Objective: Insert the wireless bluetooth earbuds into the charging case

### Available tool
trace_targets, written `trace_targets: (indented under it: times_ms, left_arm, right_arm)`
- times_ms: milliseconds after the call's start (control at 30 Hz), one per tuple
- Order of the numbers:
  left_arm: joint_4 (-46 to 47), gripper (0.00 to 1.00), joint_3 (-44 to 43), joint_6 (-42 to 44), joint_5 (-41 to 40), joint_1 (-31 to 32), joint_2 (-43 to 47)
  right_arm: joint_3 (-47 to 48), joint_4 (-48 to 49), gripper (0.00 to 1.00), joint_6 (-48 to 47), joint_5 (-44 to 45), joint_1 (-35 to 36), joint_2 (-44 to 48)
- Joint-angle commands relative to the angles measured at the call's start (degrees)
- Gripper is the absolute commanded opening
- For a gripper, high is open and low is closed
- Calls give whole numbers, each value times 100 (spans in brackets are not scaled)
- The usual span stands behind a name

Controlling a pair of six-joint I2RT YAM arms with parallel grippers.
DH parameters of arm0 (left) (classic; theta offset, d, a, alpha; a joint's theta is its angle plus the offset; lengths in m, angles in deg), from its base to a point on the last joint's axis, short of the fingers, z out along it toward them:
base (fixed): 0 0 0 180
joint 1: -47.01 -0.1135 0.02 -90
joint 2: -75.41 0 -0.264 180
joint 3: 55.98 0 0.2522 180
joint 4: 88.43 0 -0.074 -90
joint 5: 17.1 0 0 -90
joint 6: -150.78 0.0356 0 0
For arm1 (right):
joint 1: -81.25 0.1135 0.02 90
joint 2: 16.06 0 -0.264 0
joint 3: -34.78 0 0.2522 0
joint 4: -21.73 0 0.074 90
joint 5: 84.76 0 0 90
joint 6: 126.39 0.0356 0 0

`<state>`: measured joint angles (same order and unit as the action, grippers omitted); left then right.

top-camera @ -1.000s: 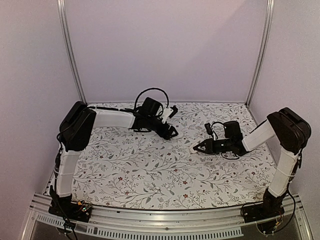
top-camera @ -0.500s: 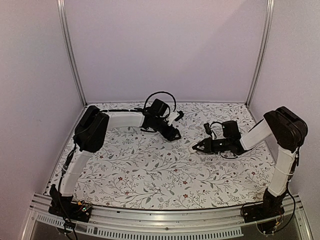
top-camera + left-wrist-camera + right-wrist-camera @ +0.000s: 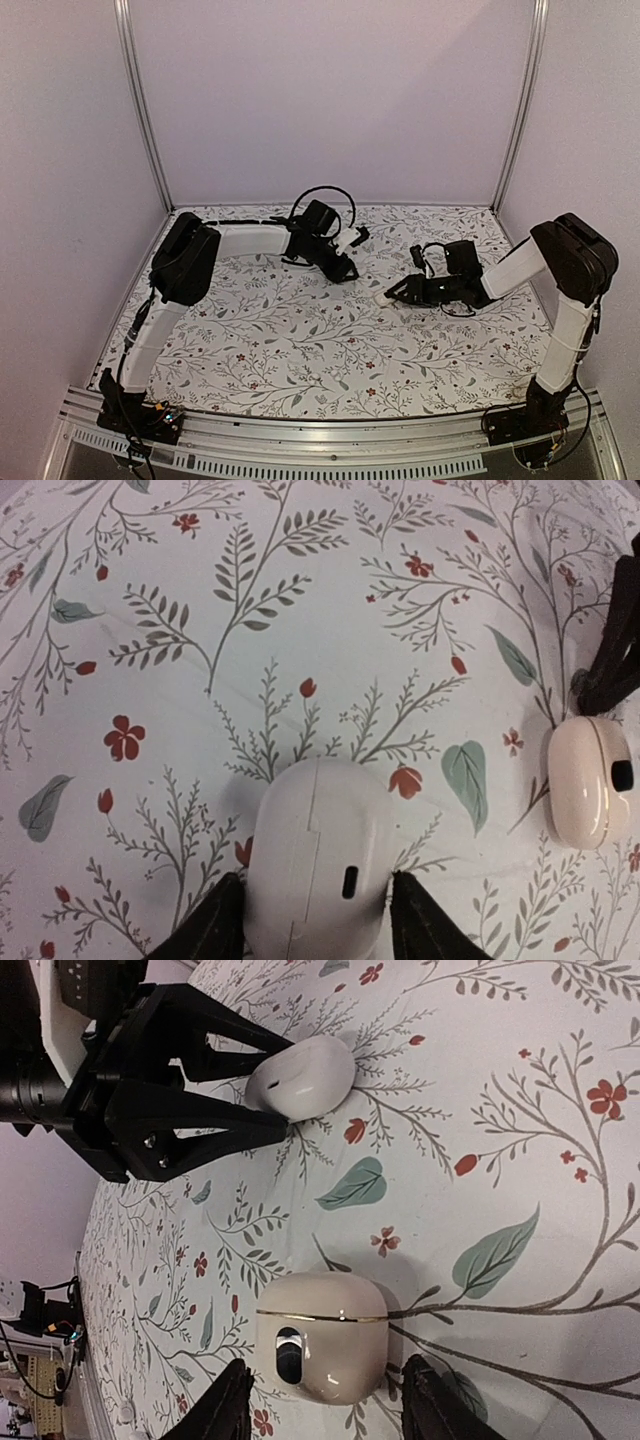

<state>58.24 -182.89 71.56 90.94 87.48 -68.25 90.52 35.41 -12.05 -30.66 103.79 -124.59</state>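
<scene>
The charging case is a white pebble with a stepped seam and a small dark slot. It lies on the floral cloth between my left gripper's fingertips, which press both its sides. It also shows in the right wrist view. The earbuds piece is a smaller cream-white rounded lump with a thin gold seam and a dark oval mark. It lies between my right gripper's fingers, with a gap on each side. It also shows in the left wrist view and the top view. The two grippers face each other mid-table.
The floral cloth covers the whole table. Metal frame posts and walls close the back and sides. A black cable loops over the left wrist. The right gripper's dark finger reaches into the left wrist view.
The left arm has lowered its gripper to the case. The right gripper has moved slightly left, so its fingers now lie on either side of the cream piece.
</scene>
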Motion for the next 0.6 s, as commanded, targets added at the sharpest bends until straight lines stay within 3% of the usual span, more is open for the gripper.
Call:
trace_targets:
  times_ms: [0,300,567]
  left_arm:
    - [-38,44,-105,333,147,-52,-40]
    - [576,31,787,545,552,-56,514]
    - [1812,23,2670,627,440,-29,1665]
  right_arm:
    - [61,-388,53,-172,462,-22,270]
    - [-217,-397,70,-302,465,-175,944]
    - [-288,-206,71,-425,-99,-177,1383]
